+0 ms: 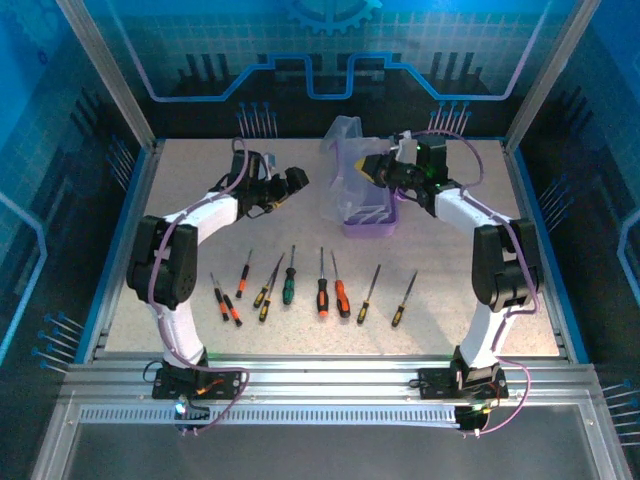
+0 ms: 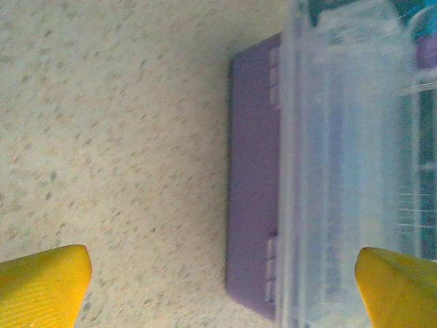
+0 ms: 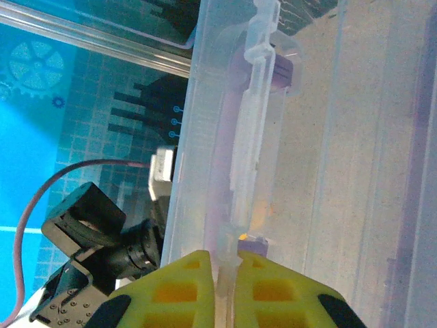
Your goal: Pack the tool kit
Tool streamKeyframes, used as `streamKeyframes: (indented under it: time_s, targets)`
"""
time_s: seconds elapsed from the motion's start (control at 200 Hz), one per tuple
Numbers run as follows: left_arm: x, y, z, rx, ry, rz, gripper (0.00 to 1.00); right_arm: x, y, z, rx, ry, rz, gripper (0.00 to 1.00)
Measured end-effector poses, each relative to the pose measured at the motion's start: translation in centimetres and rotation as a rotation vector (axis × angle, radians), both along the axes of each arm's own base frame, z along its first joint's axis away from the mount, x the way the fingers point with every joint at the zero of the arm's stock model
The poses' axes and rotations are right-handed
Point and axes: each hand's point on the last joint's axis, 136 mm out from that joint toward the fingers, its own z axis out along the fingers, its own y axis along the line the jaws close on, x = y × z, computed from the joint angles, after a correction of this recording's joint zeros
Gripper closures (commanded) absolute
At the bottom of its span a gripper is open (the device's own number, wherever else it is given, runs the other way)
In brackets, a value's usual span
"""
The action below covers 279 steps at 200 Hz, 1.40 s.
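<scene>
Tool kit packing looks barely begun. A speckled, matte surface (image 1: 450, 300) carries everything. Toward its far side sits the translucent purple rectangular case (image 1: 367, 220), its glossy clear lid (image 1: 345, 150) standing upright. Right claw (image 1: 370, 168) pinches that lid's thin edge; left claw (image 1: 298, 180) hangs spread wide just beside the case. Slim screwdrivers (image 1: 320, 290), with orange, yellow-black and green handles, lie in a row near the arms, apparently all awaiting loading.
</scene>
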Motion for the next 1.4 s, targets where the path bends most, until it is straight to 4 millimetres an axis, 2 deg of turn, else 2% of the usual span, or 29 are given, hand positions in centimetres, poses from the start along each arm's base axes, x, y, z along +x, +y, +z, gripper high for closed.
streamKeyframes:
  time_s: [0.06,0.16,0.29,0.55,0.87,1.005,1.1,1.251,1.396]
  targets:
    - [-0.9,0.3,-1.0,0.022,0.030,0.011,0.01,-0.1,0.6,0.1,-0.020,0.004,0.004,0.90]
    - [-1.9,1.1,-1.6,0.065,0.047,0.030,0.01,-0.4,1.8,0.7,-0.057,0.000,0.025,0.90]
    - [-3.1,2.4,-1.4,0.133,0.042,0.053,0.01,-1.0,3.4,1.3,-0.113,-0.011,0.052,0.89]
    - [-5.5,4.4,-0.9,0.208,0.019,0.081,0.01,-1.6,5.1,1.4,-0.214,-0.027,0.073,0.89]
    - [-7.4,6.9,-3.8,0.243,0.085,0.105,0.01,-1.8,7.3,1.0,-0.281,-0.047,0.098,0.89]
    - [-7.2,7.8,-4.1,0.248,0.090,0.121,0.01,-1.6,8.3,0.6,-0.300,-0.050,0.108,0.89]
    - [-6.9,7.6,-4.8,0.239,0.105,0.107,0.01,-1.4,8.8,0.4,-0.308,-0.048,0.110,0.89]
    - [-5.0,6.7,-5.6,0.218,0.116,0.073,0.01,-1.3,9.6,0.2,-0.314,-0.051,0.114,0.89]
    - [-3.3,5.9,-5.1,0.187,0.103,0.050,0.02,-0.9,10.2,0.0,-0.329,-0.056,0.101,0.87]
